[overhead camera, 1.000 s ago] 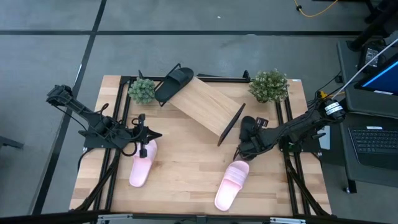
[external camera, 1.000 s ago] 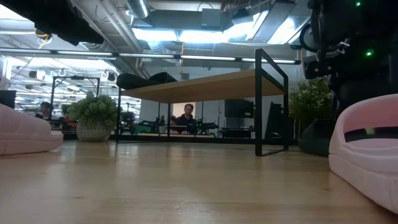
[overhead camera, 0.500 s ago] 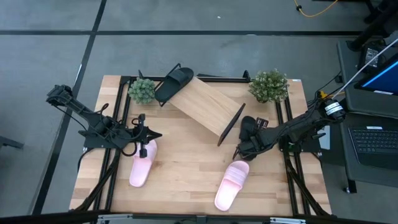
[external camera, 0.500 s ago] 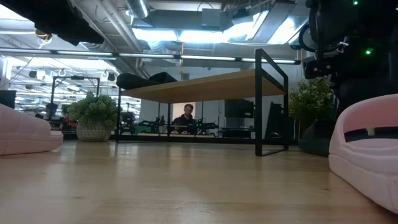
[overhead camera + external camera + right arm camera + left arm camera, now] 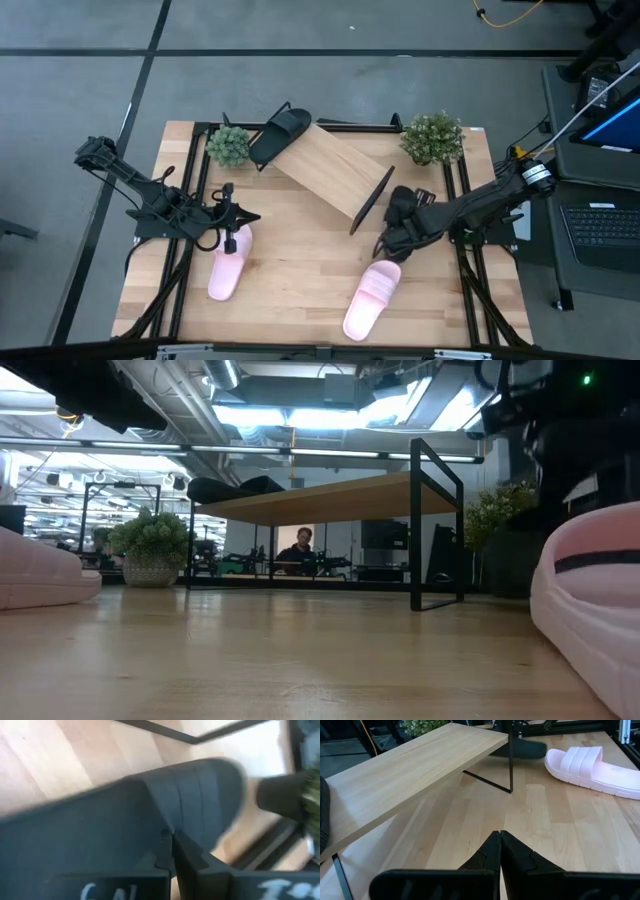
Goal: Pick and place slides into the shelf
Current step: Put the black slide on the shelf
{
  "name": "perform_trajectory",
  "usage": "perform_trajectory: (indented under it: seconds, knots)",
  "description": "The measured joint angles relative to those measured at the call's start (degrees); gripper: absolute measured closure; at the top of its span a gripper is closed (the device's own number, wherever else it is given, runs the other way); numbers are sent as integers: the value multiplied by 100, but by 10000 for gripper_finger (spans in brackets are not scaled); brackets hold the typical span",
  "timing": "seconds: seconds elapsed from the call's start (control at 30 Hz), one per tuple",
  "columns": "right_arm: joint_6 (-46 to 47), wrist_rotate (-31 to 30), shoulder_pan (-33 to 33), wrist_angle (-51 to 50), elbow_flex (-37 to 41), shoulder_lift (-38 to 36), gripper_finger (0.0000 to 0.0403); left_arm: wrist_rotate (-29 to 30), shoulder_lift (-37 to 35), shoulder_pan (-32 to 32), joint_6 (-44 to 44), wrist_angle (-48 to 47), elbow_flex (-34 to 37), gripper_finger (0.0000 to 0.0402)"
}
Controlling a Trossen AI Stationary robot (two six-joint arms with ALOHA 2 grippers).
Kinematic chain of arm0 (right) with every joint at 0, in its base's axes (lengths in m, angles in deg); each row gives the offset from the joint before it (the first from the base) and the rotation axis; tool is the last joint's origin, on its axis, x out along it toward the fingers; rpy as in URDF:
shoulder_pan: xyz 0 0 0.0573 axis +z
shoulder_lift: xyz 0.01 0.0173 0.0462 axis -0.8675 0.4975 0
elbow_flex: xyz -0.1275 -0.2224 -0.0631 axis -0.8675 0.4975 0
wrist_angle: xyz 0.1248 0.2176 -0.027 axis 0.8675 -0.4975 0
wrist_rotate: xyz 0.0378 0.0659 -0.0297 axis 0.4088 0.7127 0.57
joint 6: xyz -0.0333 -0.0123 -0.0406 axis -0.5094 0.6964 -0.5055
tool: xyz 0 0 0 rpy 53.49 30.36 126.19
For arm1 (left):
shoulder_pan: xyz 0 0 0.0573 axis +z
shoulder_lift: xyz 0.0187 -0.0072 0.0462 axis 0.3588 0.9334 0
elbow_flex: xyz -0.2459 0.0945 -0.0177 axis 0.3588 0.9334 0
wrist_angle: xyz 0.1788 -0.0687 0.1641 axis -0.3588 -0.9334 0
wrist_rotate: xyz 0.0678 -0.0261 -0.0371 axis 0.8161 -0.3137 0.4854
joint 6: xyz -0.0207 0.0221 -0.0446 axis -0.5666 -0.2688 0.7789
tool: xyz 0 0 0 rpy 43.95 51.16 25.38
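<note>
We have our right gripper (image 5: 392, 232) pinched shut on a black slide (image 5: 400, 208) just beside the shelf (image 5: 330, 170), so next we must lift it onto the board.

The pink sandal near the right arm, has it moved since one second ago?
Yes. The pink sandal shifted slightly toward the table's front edge, judged against the shelf.

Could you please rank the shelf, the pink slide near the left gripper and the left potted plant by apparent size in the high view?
1. Shelf, clearly the largest.
2. Pink slide by the left gripper.
3. Left potted plant, smallest, though not far behind the slide.
</note>
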Motion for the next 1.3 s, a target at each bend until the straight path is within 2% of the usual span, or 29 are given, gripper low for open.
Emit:
perform_trajectory:
  seconds: [0.37, 0.87, 1.3]
  knots:
    - [718, -19, 402, -1320, -1166, 0, 397, 0, 2, -1, 0, 0, 0, 401]
    - [867, -92, 883, -1555, -2420, 4, 397, 0, 0, 0, 0, 0, 0, 401]
    - [450, -295, 1158, -1549, -2920, 4, 397, 0, 0, 0, 7, 2, 0, 401]
